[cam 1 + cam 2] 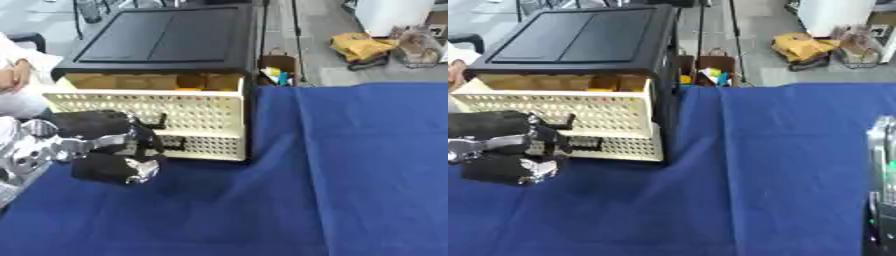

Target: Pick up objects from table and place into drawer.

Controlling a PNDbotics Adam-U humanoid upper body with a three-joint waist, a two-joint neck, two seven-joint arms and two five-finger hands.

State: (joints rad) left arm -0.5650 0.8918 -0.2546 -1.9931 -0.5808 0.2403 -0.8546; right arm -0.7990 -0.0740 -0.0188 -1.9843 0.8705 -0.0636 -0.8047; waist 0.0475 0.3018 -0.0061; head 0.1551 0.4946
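Blue cloth (350,175) covers the table, rumpled in long folds, with grey floor beyond it at twelve o'clock. At about ten o'clock on the cloth stands a black plastic cabinet (171,37), flat on top, and out of its front juts the drawer (149,112), a cream plastic box with walls pierced in a grid of small holes. It is pulled open toward me, its long axis running nine to three o'clock, its face pointing to six. Inside, along the far edge, I can make out tan and yellow shapes but cannot tell what they are.

My left hand (109,145), black with silver joints, is against the drawer's front at its nine o'clock end. Its fingers are curled, close to the dark handle slot; whether they grip the handle I cannot tell. A thin black piece sticks up just above the knuckles.

My right hand (881,185) shows only as a grey sliver at three o'clock in the right eye view.
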